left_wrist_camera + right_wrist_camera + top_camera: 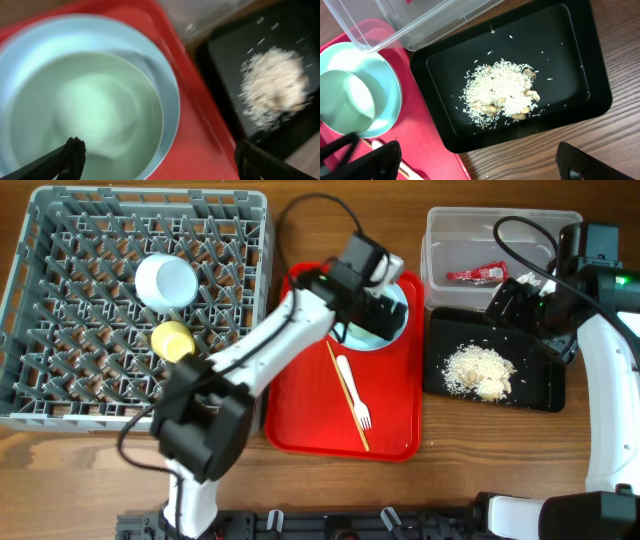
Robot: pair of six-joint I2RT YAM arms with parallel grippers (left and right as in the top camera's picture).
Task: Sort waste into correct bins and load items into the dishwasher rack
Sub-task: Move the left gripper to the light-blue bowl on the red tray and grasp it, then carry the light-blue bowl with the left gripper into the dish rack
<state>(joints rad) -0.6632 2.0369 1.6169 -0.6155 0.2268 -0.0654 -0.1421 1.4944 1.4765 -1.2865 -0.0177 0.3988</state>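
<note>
The left arm (270, 345) is white tubes joined by chunky black joints, with a bulky black block low in the frame and a thin black cable (318, 196) looping at top centre. The right arm (605, 370) matches, with a small green light (626, 280) at the right edge. The left claw (160, 155) and right claw (477, 155) have matte black fingers.

Rack (80, 365) left, serving tray (392, 402) centre, tub (448, 252) behind shallow tray (538, 390) right.

mint-green bowl (345, 102) sits on pale blue plate (388, 85) (beige scraps (500, 90) in black tray (570, 50)).
</note>
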